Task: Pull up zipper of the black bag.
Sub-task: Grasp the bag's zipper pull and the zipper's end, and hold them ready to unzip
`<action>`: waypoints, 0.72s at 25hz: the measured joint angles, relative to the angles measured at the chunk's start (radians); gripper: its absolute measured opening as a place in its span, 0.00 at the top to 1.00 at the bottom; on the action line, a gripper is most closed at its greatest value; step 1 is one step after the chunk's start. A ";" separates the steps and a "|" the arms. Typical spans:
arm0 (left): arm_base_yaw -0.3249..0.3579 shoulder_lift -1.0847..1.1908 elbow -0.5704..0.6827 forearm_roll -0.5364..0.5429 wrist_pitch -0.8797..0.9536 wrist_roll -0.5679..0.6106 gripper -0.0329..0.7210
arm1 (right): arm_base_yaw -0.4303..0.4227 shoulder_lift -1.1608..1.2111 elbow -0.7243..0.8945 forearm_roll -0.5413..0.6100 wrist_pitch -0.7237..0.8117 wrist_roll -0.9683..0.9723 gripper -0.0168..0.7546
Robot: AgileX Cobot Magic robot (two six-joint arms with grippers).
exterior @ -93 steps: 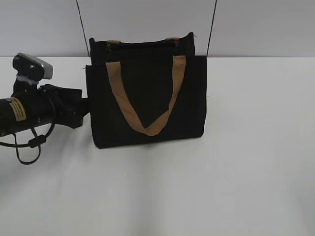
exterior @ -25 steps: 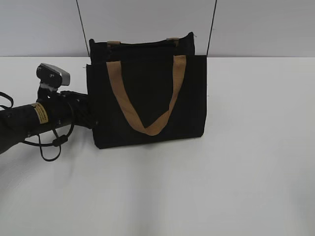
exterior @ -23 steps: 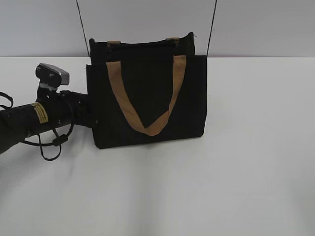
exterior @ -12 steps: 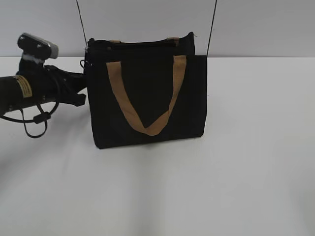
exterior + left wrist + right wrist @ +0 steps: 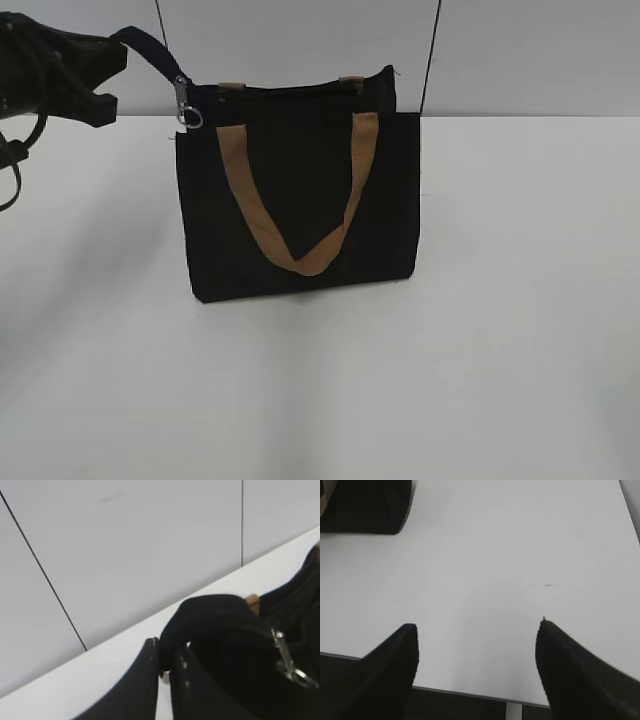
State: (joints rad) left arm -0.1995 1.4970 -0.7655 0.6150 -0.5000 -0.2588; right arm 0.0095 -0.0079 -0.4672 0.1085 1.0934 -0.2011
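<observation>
The black bag (image 5: pixel 300 200) stands upright on the white table, its tan strap (image 5: pixel 298 215) hanging in a V. My left gripper (image 5: pixel 118 55) is up at the bag's top left corner, shut on a black strip (image 5: pixel 152 48) that runs out from the zipper line (image 5: pixel 290 90) along the bag's top. A silvery metal pull (image 5: pixel 187 108) hangs from that strip. In the left wrist view the fingers (image 5: pixel 150 652) pinch the strip (image 5: pixel 200 615) and the pull (image 5: pixel 287 660) dangles at the right. My right gripper (image 5: pixel 476 630) is open and empty over bare table.
The table top (image 5: pixel 500 350) spreads white in front of and to the right of the bag. A grey wall with two dark seams stands behind. The bag's corner (image 5: pixel 365 505) shows at the top left of the right wrist view, and the table's near edge (image 5: pixel 470 692) lies under the right gripper.
My left gripper has risen from beside the bag's left side to above its top left corner, drawing the black strip up and left. The silvery pull now shows.
</observation>
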 joint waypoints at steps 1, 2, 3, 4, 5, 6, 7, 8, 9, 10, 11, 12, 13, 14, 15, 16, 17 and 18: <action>-0.008 -0.018 0.001 0.000 0.002 0.000 0.92 | 0.000 0.000 0.000 0.000 0.000 0.000 0.26; -0.019 -0.031 0.001 0.000 0.007 0.000 0.92 | 0.000 0.000 0.000 0.000 0.000 0.000 0.26; -0.030 -0.039 0.001 0.000 0.011 0.000 0.92 | 0.000 0.000 0.000 0.000 0.000 0.000 0.26; -0.045 -0.043 0.001 0.001 0.016 0.000 0.92 | 0.000 0.000 0.000 0.000 0.000 0.000 0.26; -0.059 -0.045 0.001 0.002 0.020 0.000 0.92 | 0.000 0.000 0.000 0.000 0.000 0.000 0.26; -0.071 -0.045 0.001 0.001 0.021 0.000 0.92 | 0.000 0.000 0.000 0.000 0.000 0.000 0.26; -0.079 -0.045 0.001 0.003 0.021 0.000 0.92 | 0.000 0.000 0.000 0.000 0.000 0.000 0.26; -0.084 -0.045 0.001 0.003 0.020 0.000 0.92 | 0.000 0.000 0.000 0.000 0.000 0.000 0.26; -0.084 -0.045 0.001 0.003 0.013 0.000 0.92 | 0.000 0.000 0.000 0.000 0.000 0.000 0.26; -0.084 -0.045 0.001 0.002 0.007 0.000 0.92 | 0.000 0.000 0.000 0.000 0.000 0.000 0.26; -0.084 -0.045 0.001 0.000 0.004 0.000 0.92 | 0.000 0.000 0.000 0.000 0.000 0.000 0.26; -0.084 -0.046 0.001 -0.001 0.002 0.000 0.92 | 0.000 0.005 -0.002 0.000 0.000 0.000 0.26; -0.084 -0.046 0.001 -0.001 0.000 0.000 0.92 | 0.000 0.021 -0.006 0.003 -0.007 0.000 0.26; -0.084 -0.047 0.001 -0.004 -0.001 0.000 0.92 | 0.000 0.048 -0.011 0.015 -0.020 -0.002 0.26; -0.084 -0.048 0.001 -0.008 -0.002 0.000 0.92 | 0.000 0.082 -0.017 0.031 -0.036 -0.007 0.26; -0.084 -0.050 0.001 -0.013 -0.002 0.000 0.92 | 0.000 0.114 -0.022 0.060 -0.063 -0.020 0.26; -0.084 -0.055 0.001 -0.020 -0.002 0.000 0.92 | 0.000 0.157 -0.023 0.096 -0.093 -0.038 0.26; -0.084 -0.057 0.001 -0.027 -0.002 0.000 0.92 | 0.000 0.204 -0.023 0.134 -0.122 -0.057 0.26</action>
State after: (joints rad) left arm -0.2839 1.4404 -0.7644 0.5880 -0.5018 -0.2588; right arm 0.0095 0.1964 -0.4906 0.2428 0.9717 -0.2586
